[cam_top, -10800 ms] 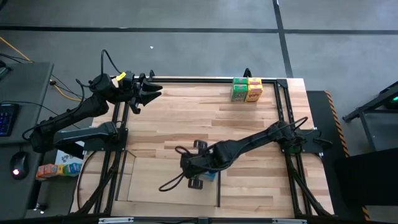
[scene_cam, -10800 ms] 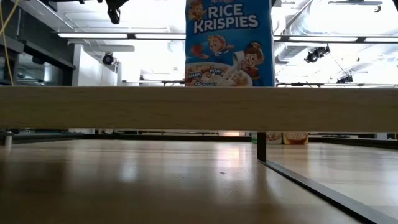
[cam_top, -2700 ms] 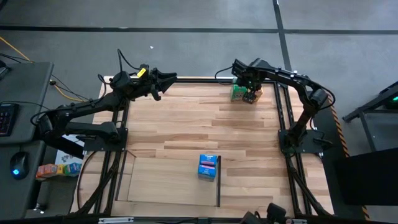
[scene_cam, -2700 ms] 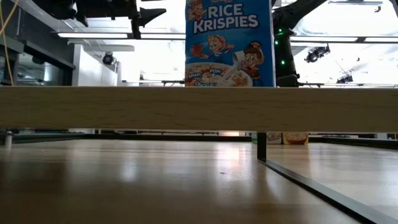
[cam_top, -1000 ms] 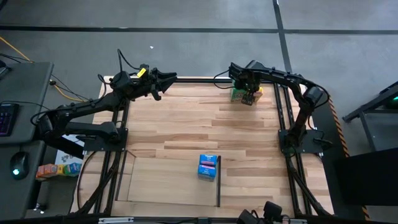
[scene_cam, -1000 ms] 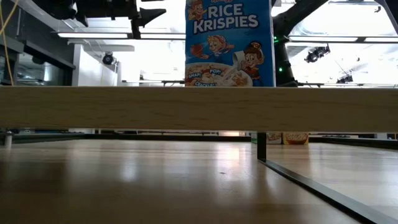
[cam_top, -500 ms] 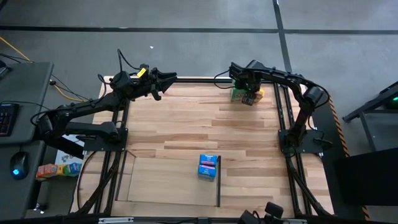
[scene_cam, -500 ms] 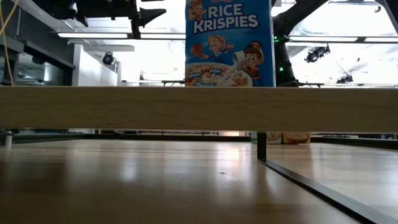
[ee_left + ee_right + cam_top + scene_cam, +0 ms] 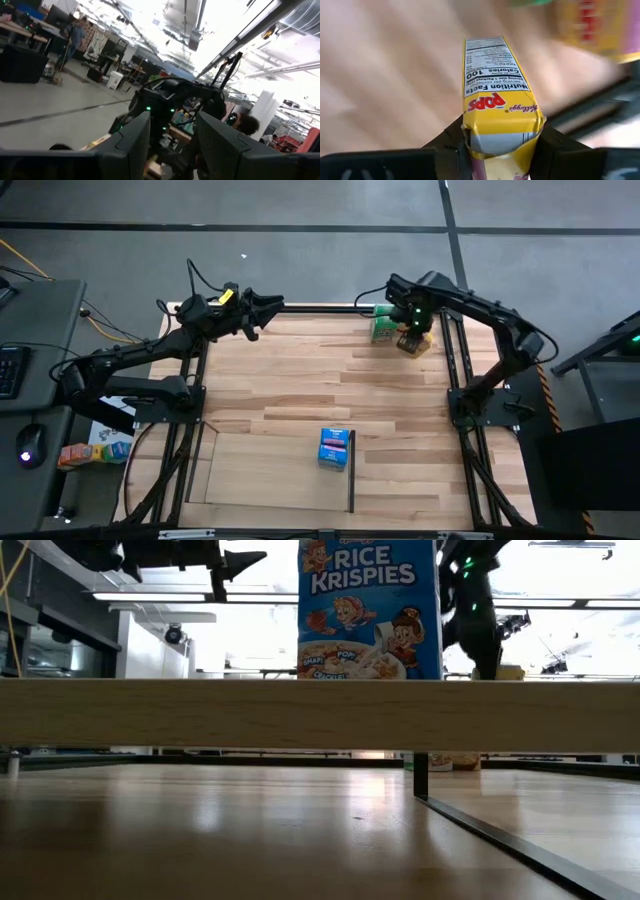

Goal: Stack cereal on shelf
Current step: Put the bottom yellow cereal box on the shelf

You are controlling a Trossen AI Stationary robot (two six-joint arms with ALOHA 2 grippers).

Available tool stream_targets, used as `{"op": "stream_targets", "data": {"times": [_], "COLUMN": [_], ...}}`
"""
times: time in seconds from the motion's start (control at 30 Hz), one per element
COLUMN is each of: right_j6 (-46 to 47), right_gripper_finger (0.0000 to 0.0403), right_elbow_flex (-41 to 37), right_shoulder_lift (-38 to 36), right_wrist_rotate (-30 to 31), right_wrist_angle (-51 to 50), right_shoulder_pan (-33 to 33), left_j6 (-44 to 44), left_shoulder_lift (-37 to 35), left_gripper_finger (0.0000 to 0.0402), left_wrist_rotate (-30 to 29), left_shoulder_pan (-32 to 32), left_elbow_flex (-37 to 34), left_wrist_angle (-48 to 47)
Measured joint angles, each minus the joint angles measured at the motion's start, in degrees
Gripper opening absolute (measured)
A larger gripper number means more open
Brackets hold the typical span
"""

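Bright overhead ceiling lights (image 9: 150, 597) glare; right wrist background blurred.

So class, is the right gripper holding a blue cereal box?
No, the right gripper is clamped on a yellow Pops box.

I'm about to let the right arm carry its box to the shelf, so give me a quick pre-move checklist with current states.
1. Right gripper shut on yellow box: ok.
2. Box clear of the green box at the far edge: ok.
3. Blue box standing on the shelf: ok.
4. Free shelf space beside the blue box: ok.
5. Left gripper parked at the far left corner, off the path: ok.
6. Box square in the grip: cannot tell.
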Motion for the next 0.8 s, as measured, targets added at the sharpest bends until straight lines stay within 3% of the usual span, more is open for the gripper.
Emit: {"op": "stream_targets", "data": {"times": [0.17,0.3,0.63,0.73,0.8], "right_j6": [3.75,8.87,29.22,33.66,35.64], "right_gripper_finger": [0.0117,0.0117,0.0117,0.0117,0.0117], "right_elbow_flex": [0.00,0.00,0.00,0.00,0.00], "right_shoulder_lift": [-6.39,-10.76,-12.49,-11.10,-10.33], "right_wrist_rotate": [-15.22,-20.82,-20.79,-17.80,-14.17], "right_wrist_angle": [0.15,3.76,36.42,43.93,47.33], "right_shoulder_pan": [2.21,6.21,24.62,29.81,32.56], "left_j6": [-0.06,-2.06,-6.97,-3.31,-0.09], "left_shoulder_lift": [0.00,0.00,-0.52,-1.73,-2.61], "left_gripper_finger": [0.0155,0.0155,0.0155,0.0155,0.0155], "left_wrist_rotate": [0.00,0.02,2.03,7.09,11.29], "left_shoulder_pan": [-0.01,-0.01,0.01,0.01,0.01], "left_elbow_flex": [0.00,0.00,1.95,5.64,9.49], "left_wrist_angle": [2.24,4.95,13.52,8.77,-0.18]}}
